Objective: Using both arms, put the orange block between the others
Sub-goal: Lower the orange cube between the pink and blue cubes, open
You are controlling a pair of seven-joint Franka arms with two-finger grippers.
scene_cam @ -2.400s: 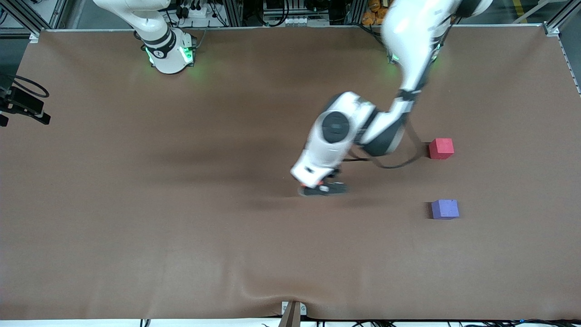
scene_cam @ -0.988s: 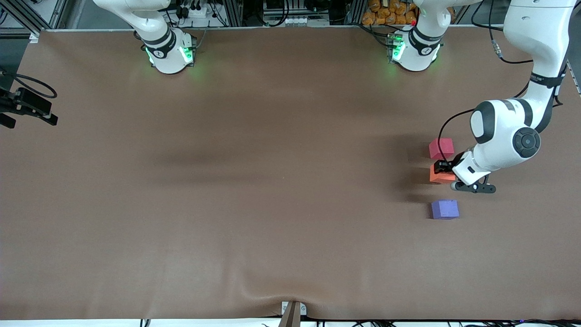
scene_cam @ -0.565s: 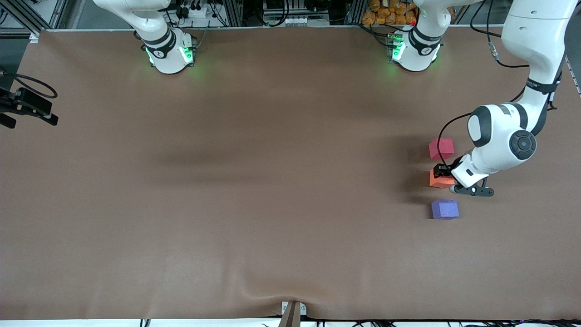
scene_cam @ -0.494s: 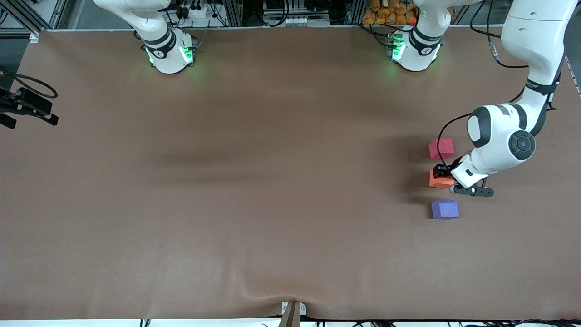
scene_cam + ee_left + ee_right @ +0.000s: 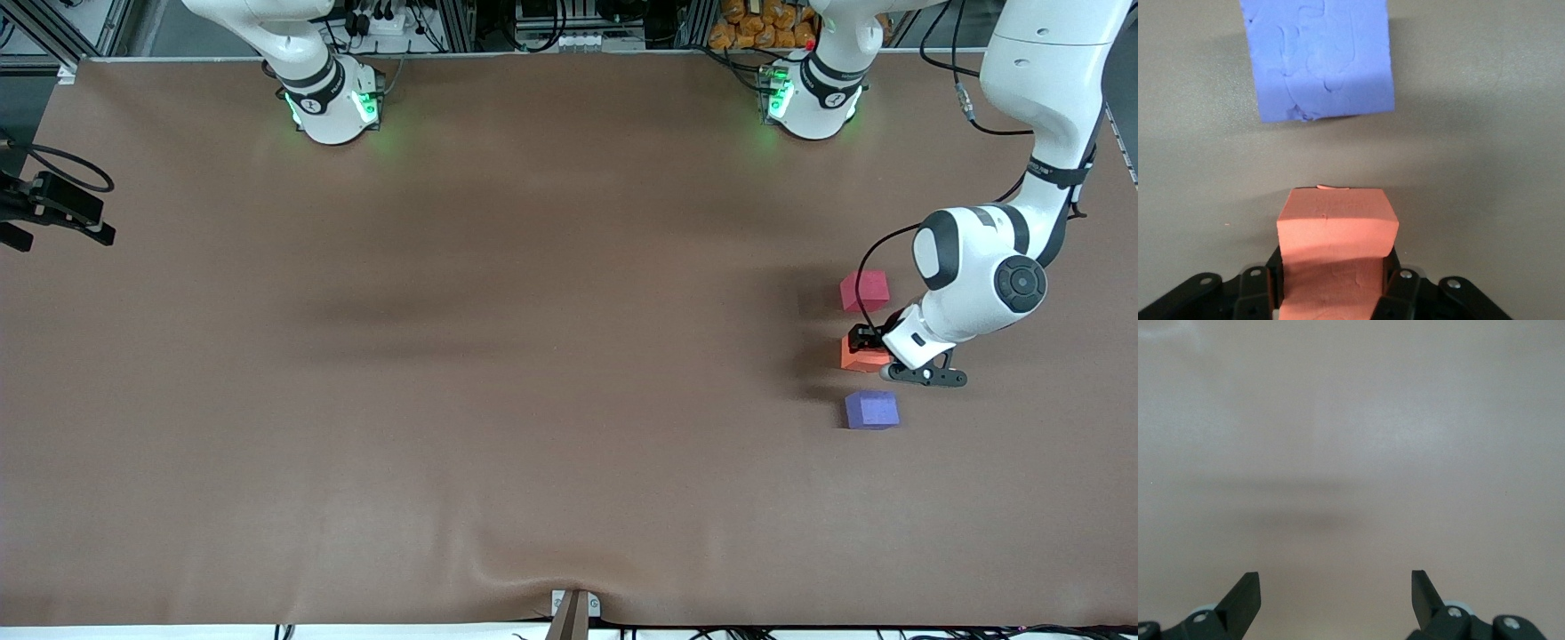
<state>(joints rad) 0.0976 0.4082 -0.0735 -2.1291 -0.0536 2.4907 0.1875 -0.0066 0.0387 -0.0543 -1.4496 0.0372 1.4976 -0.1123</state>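
Observation:
The orange block (image 5: 861, 357) is in my left gripper (image 5: 866, 345), which is shut on it. It hangs low in the gap between the others: the pinkish-red cube (image 5: 864, 291), farther from the front camera, and the purple-blue cube (image 5: 871, 410), nearer to it. In the left wrist view the orange block (image 5: 1337, 230) sits between the black fingers (image 5: 1399, 293), with the purple-blue cube (image 5: 1319, 57) just ahead. Whether the orange block touches the table I cannot tell. My right gripper (image 5: 1335, 583) is open over bare brown table, with nothing between its fingers.
The brown table cover (image 5: 498, 356) has a wrinkle at its front edge (image 5: 569, 578). The dark device with a cable (image 5: 53, 209) at the right arm's end of the table is my right gripper, held high. Both green-lit bases (image 5: 333, 102) (image 5: 809, 98) stand along the back edge.
My left arm swung from the table's middle to the two cubes with the orange block. In the last second it sank a little and edged toward the purple-blue cube. The right gripper stays open.

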